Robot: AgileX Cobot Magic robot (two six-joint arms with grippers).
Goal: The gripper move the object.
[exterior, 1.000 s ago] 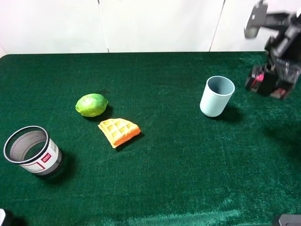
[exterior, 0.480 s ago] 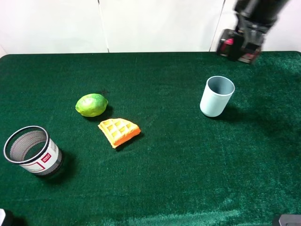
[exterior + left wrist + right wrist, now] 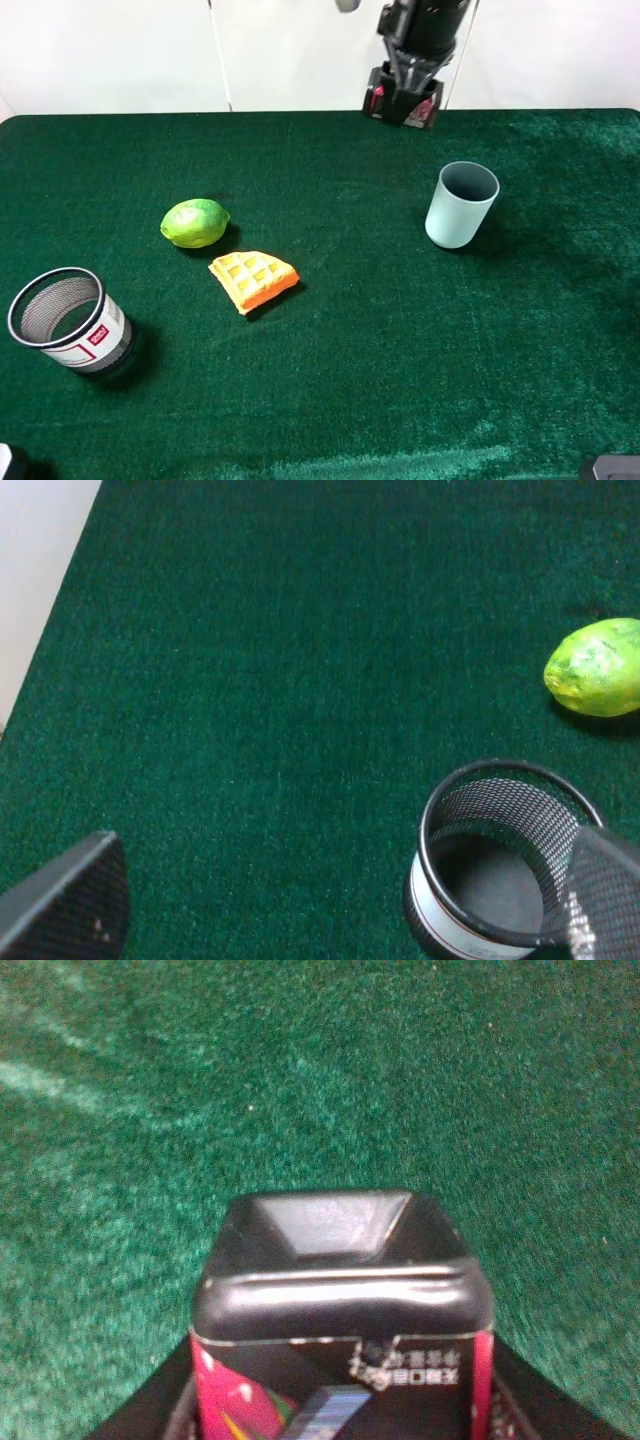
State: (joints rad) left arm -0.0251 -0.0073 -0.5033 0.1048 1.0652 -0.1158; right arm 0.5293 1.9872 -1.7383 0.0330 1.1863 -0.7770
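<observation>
Box [image 3: 403, 104] is clamped in right hand [image 3: 408, 82] near far edge of table [image 3: 320, 400].

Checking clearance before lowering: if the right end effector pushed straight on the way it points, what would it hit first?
Likely only the green cloth; the right end effector holds the black box, and nothing else shows ahead. Depth unclear.

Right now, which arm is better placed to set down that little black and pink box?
Right. The right gripper is shut on the box, in the air near the table's far edge. The left gripper is open and empty, near the mesh cup and lime, across the table.
</observation>
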